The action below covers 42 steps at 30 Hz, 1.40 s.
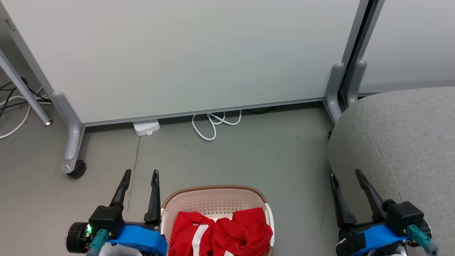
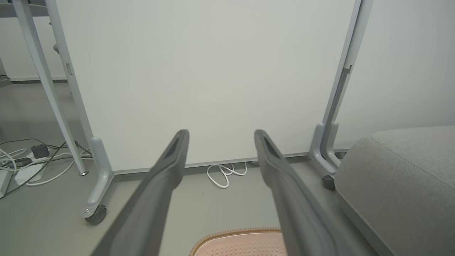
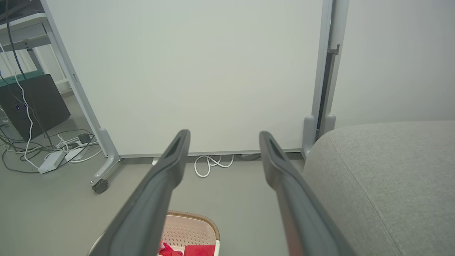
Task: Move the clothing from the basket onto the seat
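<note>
- Two tools are showing. The left tool (image 1: pixel 141 173) is hovering just left of the basket (image 1: pixel 213 197), and the right tool (image 1: pixel 345 173) is hanging by the near edge of the seat (image 1: pixel 401 142).
- Each tool is carrying two long dark fingers. On both tools the fingers are standing wide apart and are empty.
- One basket is sitting on the grey floor (image 1: pixel 249 160), between the two tools. It is cream-white with perforated sides and a brown woven-look rim.
- The clothing (image 1: pixel 220 233) is lying inside the basket as two bright red crumpled heaps, side by side and touching.
- The left heap is showing a broad white stripe. The right heap is bunching up higher, with a small white label peeking out near its lower edge.
- One seat is standing to the right of the basket, apart from it. It is large and rounded, in light grey woven fabric.
- Two pale panels (image 1: pixel 195 53) on grey frames are standing behind everything. One castor (image 1: pixel 77 169) is showing under the left leg.
- One white cable (image 1: pixel 213 124) is lying looped on the floor under the big panel, and one white power strip (image 1: pixel 145 127) is lying near it.
</note>
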Tool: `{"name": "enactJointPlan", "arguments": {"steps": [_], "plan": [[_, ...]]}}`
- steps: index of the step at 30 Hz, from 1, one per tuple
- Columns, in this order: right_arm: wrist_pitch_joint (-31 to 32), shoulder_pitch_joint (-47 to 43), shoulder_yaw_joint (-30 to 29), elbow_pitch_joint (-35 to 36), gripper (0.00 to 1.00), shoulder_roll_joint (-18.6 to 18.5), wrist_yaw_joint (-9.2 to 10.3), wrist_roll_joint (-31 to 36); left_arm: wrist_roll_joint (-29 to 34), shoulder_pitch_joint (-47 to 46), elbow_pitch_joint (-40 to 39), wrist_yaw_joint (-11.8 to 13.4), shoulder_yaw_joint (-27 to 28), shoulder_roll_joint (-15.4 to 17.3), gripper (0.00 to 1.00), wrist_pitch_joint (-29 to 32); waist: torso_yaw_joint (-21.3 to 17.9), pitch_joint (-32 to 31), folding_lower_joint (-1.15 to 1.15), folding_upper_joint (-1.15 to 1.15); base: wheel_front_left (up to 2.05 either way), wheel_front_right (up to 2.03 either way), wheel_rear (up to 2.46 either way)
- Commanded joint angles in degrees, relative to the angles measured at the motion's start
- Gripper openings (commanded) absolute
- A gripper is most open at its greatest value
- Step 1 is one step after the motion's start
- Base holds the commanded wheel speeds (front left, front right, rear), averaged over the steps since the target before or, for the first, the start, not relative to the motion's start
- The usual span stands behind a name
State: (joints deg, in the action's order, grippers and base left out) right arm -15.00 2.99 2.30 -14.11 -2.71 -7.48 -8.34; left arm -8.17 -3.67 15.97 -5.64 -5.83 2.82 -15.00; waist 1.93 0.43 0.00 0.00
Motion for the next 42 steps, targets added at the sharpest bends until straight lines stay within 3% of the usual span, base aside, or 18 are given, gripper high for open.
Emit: {"name": "enactJointPlan", "arguments": {"steps": [1,9,18,42], "plan": [[-0.3,-0.6,0.0,-0.1,1.00,-0.3,-0.03,0.4,-0.1,-0.8,0.1,-0.1,0.2,0.1,1.00,-0.3,0.0,0.0,0.00,0.00,0.00,0.00,0.00],[-0.3,-0.4,0.0,-0.1,1.00,-0.3,-0.03,0.4,2.4,-2.8,1.5,-1.1,-1.9,0.1,1.00,-0.3,0.1,0.5,0.00,0.00,0.00,0.00,0.00],[-0.3,1.7,0.2,0.4,1.00,-0.3,-0.03,1.1,3.6,-9.6,6.2,-1.9,-7.8,2.2,1.00,-0.2,-1.5,4.1,0.00,0.00,0.00,0.00,0.00],[-0.3,13.0,1.9,3.2,1.00,-0.3,-0.03,2.0,-7.1,-35.4,27.2,-1.8,-40.3,13.2,1.00,-0.2,-9.2,24.3,0.00,0.00,0.00,0.00,0.00]]}}
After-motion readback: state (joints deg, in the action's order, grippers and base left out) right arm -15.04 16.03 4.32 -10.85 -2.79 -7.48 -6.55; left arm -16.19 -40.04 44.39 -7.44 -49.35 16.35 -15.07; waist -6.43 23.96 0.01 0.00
